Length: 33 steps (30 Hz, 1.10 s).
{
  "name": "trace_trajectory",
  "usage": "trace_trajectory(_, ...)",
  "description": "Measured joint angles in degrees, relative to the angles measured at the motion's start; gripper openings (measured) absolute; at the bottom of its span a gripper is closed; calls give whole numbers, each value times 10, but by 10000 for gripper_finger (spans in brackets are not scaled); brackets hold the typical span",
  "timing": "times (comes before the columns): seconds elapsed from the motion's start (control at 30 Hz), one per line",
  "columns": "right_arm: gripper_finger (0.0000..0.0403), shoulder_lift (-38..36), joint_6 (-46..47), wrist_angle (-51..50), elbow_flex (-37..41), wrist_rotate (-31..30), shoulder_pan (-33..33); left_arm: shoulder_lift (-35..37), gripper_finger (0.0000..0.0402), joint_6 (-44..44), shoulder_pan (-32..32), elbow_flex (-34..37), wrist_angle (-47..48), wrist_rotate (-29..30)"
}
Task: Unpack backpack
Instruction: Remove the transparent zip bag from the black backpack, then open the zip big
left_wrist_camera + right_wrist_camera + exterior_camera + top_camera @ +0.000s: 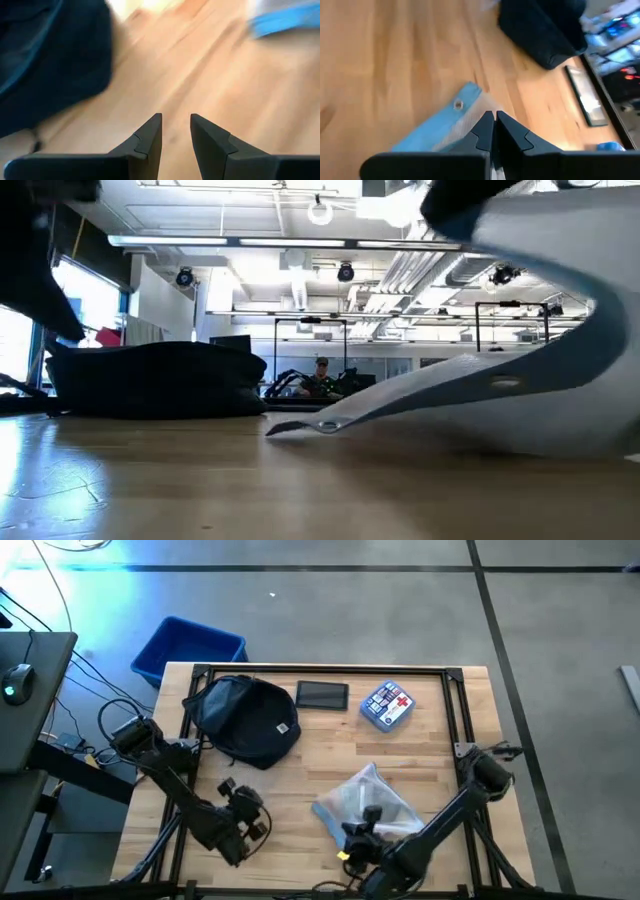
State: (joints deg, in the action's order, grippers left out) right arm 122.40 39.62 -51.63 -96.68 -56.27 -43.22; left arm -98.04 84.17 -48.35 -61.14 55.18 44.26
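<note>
With its fingers clamped on the clear, blue-edged plastic pouch (368,802), the right gripper (494,120) should lift gently while the empty left gripper (175,125), fingers slightly apart, approaches the same pouch.

Backpack (248,720): I see it at roughly 10 o'clock from table centre, lying flat on the wood near the far-left corner. Dark navy, almost black soft fabric, rounded outline, slumped rather than upright. Small white label on its near-right side. A strap or handle loop sticks out toward the far-left edge. From table level it reads as a low dark mound (150,380), top sagging. Can't tell from my views whether the zipper is open. Nothing is touching it.
</note>
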Motion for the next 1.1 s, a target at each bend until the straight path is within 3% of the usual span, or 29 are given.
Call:
trace_trajectory(0.13,0,23,-60,138,0,-35,36,0,80,-57,-1,-6,-75,72)
trace_trajectory(0.33,4,25,-287,321,0,169,88,0,80,-124,14,-6,-157,76)
trace_trajectory(0.5,61,14,-401,407,0,265,114,0,80,-123,14,-6,-165,69)
trace_trajectory(0.63,132,-11,-415,339,0,273,120,0,80,-114,8,-6,-170,68)
trace_trajectory(0.8,194,-78,-362,196,0,272,103,0,80,-169,1,-6,-237,63)
trace_trajectory(0.97,208,-113,-289,78,0,266,92,0,80,-323,-1,-6,-396,45)
trace_trajectory(1.1,201,-112,-250,47,28,377,97,-2,80,-457,2,-6,-535,-23)
